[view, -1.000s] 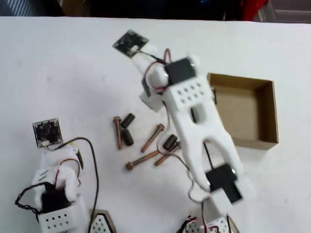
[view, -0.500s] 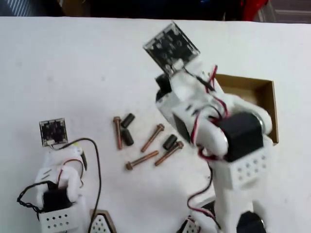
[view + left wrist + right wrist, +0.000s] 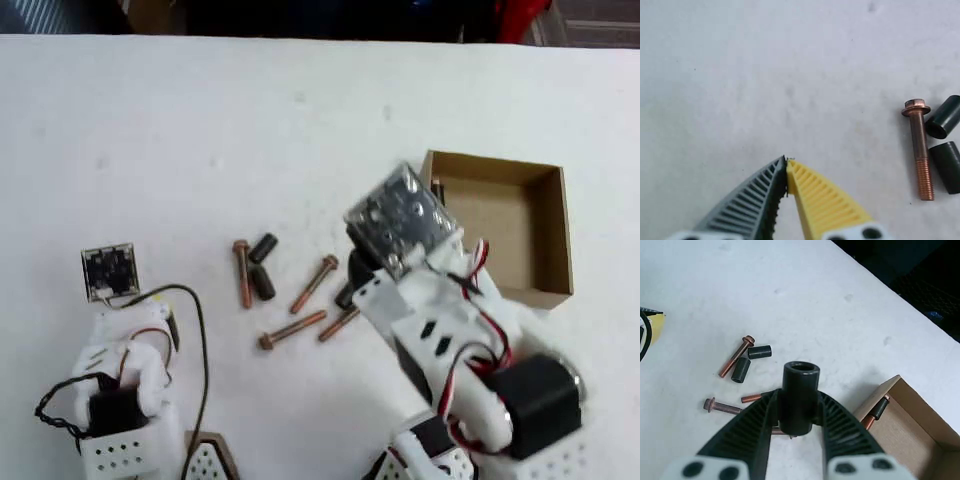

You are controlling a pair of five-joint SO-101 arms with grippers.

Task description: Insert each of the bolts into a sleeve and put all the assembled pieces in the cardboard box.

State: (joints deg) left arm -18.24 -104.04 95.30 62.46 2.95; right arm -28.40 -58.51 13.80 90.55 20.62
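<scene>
Two claws at work: my right claw (image 3: 799,405) grips a black sleeve (image 3: 801,382) upright over the loose bolts (image 3: 292,329), just beside the cardboard box (image 3: 497,228) where one sleeved bolt (image 3: 876,412) lies, while my left claw (image 3: 786,165) hangs closed and empty above the table (image 3: 765,75), near a bolt (image 3: 919,150) and two sleeves (image 3: 945,116).

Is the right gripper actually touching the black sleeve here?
Touching. The right wrist view shows the right gripper with both fingers pressed against the sides of the black sleeve, which stands upright between them.
</scene>
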